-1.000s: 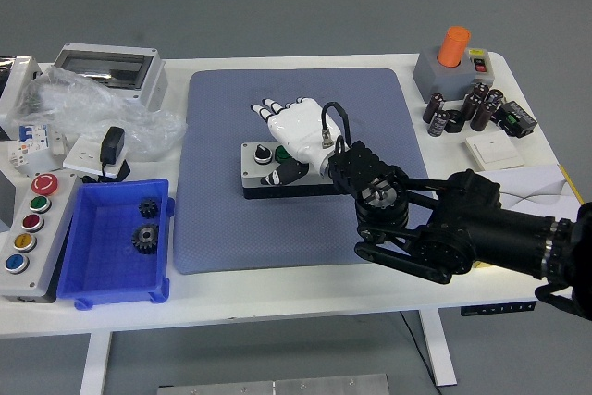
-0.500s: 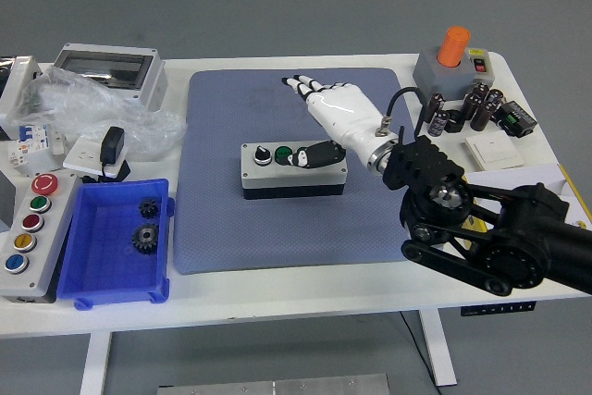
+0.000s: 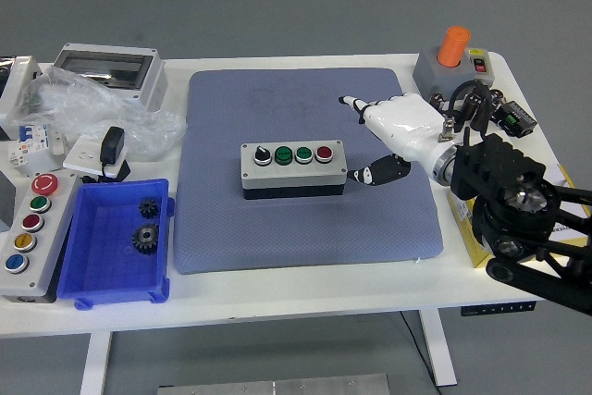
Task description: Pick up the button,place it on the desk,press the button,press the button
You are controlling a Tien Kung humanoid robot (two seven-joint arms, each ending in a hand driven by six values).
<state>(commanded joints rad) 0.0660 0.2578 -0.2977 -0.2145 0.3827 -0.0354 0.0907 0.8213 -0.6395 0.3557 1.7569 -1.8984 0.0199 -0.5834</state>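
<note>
White robot hand (image 3: 400, 127) hangs beside the button box (image 3: 293, 168) — fingers apart, holding nothing — so all buttons show.

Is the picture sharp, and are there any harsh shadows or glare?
Head view: even, soft light; the button box is sharp and throws only a faint shadow on the mat. The robot hand looks slightly soft at the fingertips. No strong glare.

Button box (image 3: 293, 168) matt grey plastic; mat (image 3: 305, 219) textured blue cloth; right hand (image 3: 398, 131) glossy white.
</note>
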